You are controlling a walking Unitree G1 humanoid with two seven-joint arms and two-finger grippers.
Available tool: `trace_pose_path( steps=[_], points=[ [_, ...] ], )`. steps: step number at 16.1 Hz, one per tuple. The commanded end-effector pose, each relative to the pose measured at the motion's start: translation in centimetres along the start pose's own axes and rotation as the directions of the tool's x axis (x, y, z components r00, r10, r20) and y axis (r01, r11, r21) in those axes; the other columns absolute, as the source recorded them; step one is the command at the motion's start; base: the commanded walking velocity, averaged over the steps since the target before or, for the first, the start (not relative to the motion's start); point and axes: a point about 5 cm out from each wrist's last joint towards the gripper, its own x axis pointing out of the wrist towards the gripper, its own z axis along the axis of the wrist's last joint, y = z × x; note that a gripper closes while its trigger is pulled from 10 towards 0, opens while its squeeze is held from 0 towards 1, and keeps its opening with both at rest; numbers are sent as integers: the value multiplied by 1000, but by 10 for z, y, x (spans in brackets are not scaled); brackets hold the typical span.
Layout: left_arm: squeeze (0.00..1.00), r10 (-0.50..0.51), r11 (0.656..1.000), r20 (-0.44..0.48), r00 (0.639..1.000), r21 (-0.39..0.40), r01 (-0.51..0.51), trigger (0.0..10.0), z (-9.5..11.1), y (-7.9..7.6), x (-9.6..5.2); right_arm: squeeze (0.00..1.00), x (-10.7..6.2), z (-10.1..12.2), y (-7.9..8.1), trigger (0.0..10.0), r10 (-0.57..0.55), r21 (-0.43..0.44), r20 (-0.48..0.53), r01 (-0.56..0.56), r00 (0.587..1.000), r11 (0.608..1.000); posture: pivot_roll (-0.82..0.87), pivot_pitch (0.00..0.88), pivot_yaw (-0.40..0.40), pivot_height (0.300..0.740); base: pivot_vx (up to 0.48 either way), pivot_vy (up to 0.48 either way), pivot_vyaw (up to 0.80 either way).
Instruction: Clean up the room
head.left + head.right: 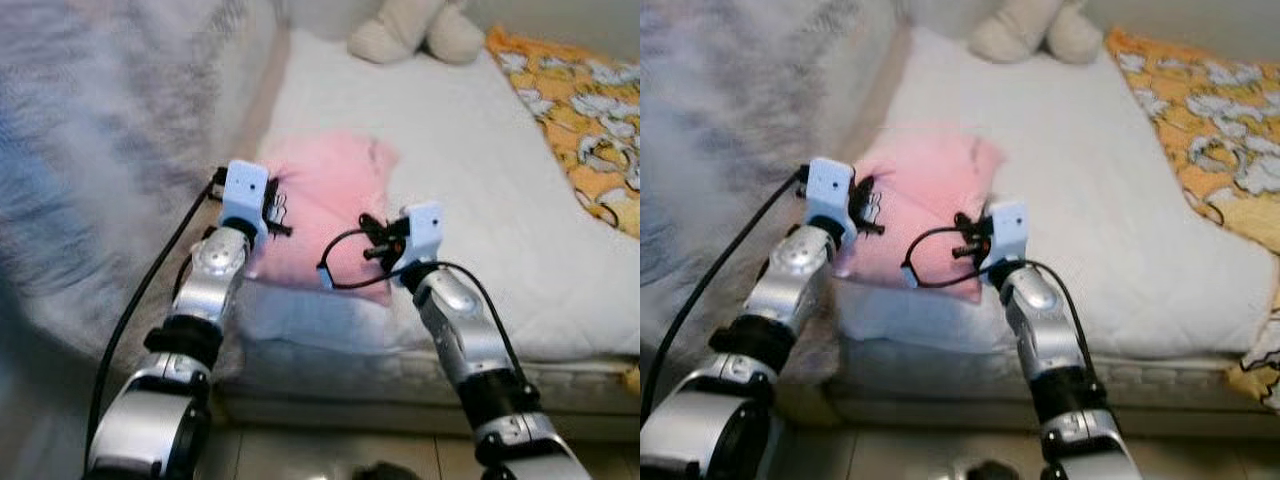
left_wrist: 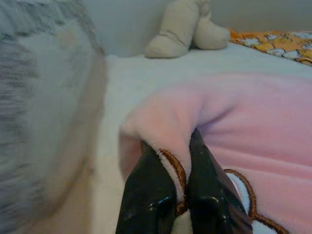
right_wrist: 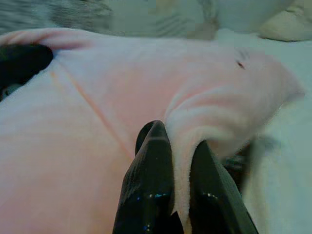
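left gripper (image 2: 178, 161) pinching pink cloth (image 1: 325, 195) edge | right gripper (image 3: 178, 158) clamped on its other side | bed (image 1: 480, 170) underneath

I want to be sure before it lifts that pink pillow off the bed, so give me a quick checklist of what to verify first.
1. Left gripper pinching the pink pillow: ok, a fold sits between its fingers.
2. Right gripper pinching the pillow: ok, a fold is clamped between its fingers.
3. Grips on opposite sides: ok, left gripper at the pillow's left edge, right gripper at its right edge.
4. Nothing lying on the pillow: ok, its top looks bare.
5. Plush toy out of the way: ok, it sits at the far end of the bed, apart from the pillow.
6. Right arm's cable free of the pillow: cannot tell, it loops over the near edge.
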Motion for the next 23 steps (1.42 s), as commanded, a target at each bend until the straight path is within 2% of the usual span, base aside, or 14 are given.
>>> trace_pose_path(
  steps=[1, 4, 6, 7, 9, 10, 12, 14, 15, 17, 18, 21, 23],
  points=[
    [0, 76, 997, 57, 996, 1, -76, 10000, 17, 15, 4, 0, -6, 0, -15, 10000, -54, -10, -1, 54, 999, 998, -96, 0, -7, 740, 461, 0, 0],
    [0, 93, 996, 55, 994, 1, -94, 10000, 18, 18, 5, 0, -6, -1, -16, 10000, -49, -16, -4, 49, 999, 999, -93, 0, -8, 740, 461, 0, 0],
    [0, 143, 990, 36, 989, 6, -144, 10000, 17, 22, 6, 0, 1, 1, -19, 10000, -22, -38, -27, 21, 999, 999, -88, 0, -5, 740, 448, 0, 0],
    [0, 208, 977, 30, 978, 49, -209, 10000, 16, 27, 6, 0, 10, 3, -17, 10000, 14, -57, -46, -16, 999, 998, -81, 0, -3, 740, 435, 0, 0],
    [0, 266, 962, 24, 964, 58, -267, 10000, 13, 29, 7, 0, 23, -2, -11, 10000, 93, -79, -135, -104, 986, 991, -67, 2, -6, 740, 0, 0, 0],
    [0, 304, 951, 17, 952, 57, -305, 10000, 8, 31, 6, 0, 25, -11, -6, 10000, 133, -131, -208, -162, 969, 978, -55, 7, -8, 740, 0, 0, 0],
    [0, 359, 930, -17, 933, 84, -357, 10000, -10, 33, 0, 0, 23, -27, -1, 10000, 159, -212, -317, -234, 935, 949, -19, 23, -19, 740, 0, 0, 0],
    [0, 376, 921, -49, 925, 125, -368, 10000, -25, 31, -6, 0, 25, -33, 7, 10000, 182, -262, -381, -294, 907, 919, -5, 35, -27, 740, 0, 0, 0],
    [0, 392, 916, -52, 918, 111, -385, 10000, -24, 36, -6, 0, 30, -29, 12, 10000, 190, -232, -368, -287, 910, 929, 3, 44, -36, 740, 0, 0, 0],
    [0, 385, 917, 7, 923, 107, -384, 10000, -8, 43, 0, 0, 41, -11, 10, 10000, 134, -107, -282, -169, 950, 980, 2, 45, -43, 740, 0, 0, 0],
    [0, 369, 921, 28, 929, 121, -370, 10000, -2, 45, 3, 0, 45, -2, 7, 10000, 103, -36, -234, -114, 967, 993, -1, 44, -42, 740, 0, 0, 0],
    [0, 393, 909, 47, 918, 126, -396, 10000, 3, 49, 4, 0, 46, 1, 5, 10000, 74, 8, -186, -74, 980, 997, -16, 40, -36, 740, 0, 0, 0],
    [0, 388, 912, 12, 922, 141, -386, 10000, -5, 44, 3, 0, 39, -10, 0, 10000, 54, -18, -223, -60, 973, 998, -32, 42, -36, 740, 0, 0, 0]
  ],
)
